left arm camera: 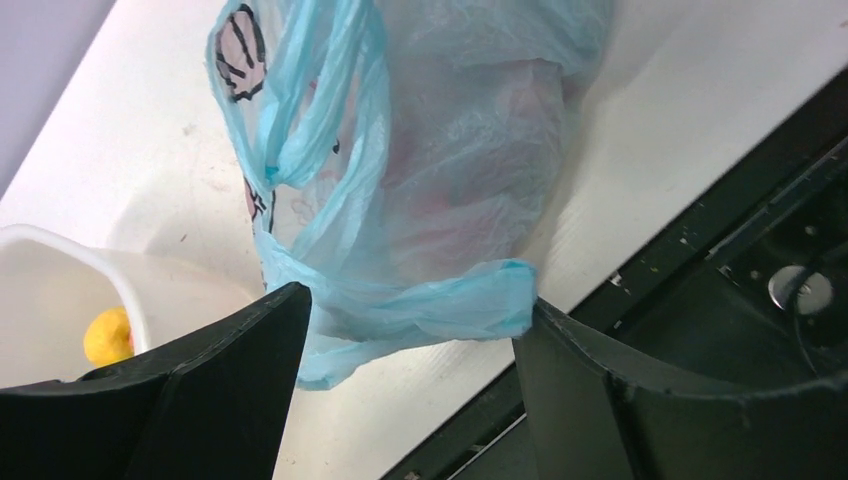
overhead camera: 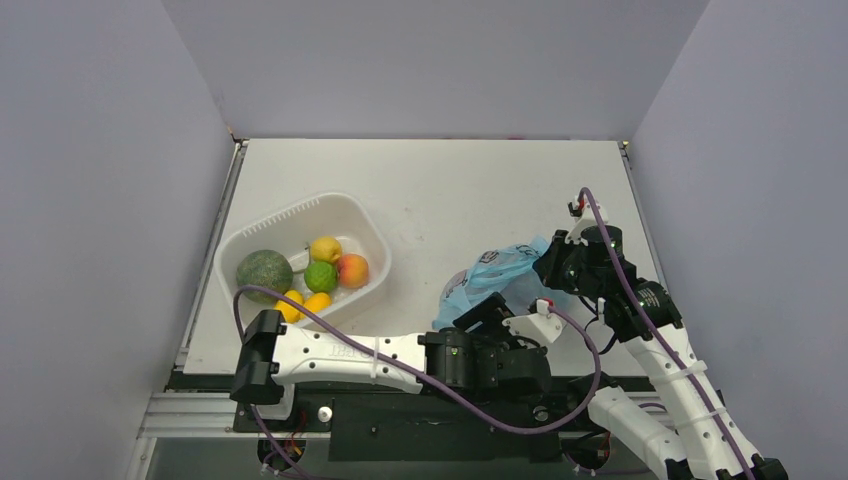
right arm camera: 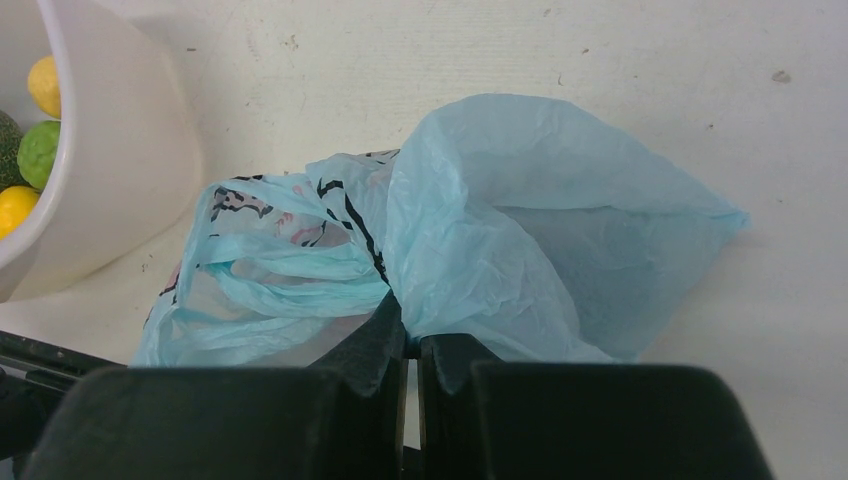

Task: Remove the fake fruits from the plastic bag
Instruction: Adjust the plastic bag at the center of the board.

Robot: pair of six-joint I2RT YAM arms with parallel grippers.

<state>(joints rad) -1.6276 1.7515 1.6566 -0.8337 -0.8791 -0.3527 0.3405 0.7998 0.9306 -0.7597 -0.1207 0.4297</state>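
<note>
Six fruits [overhead camera: 320,275] in tub [overhead camera: 300,207]; right claw [right arm camera: 410,345] tight on plastic bag [right arm camera: 520,230], left claw [left arm camera: 410,310] wide.

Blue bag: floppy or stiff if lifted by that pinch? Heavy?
Probably floppy: the plastic bag is thin, crumpled film, folding where the right jaws pinch it. Likely bottom-heavy: reddish shapes show through it in the left wrist view, so it may sag and swing.

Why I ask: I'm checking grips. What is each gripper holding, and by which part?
The right gripper is shut on the plastic bag, pinching a fold of its film. The left gripper is open, holding nothing.
</note>
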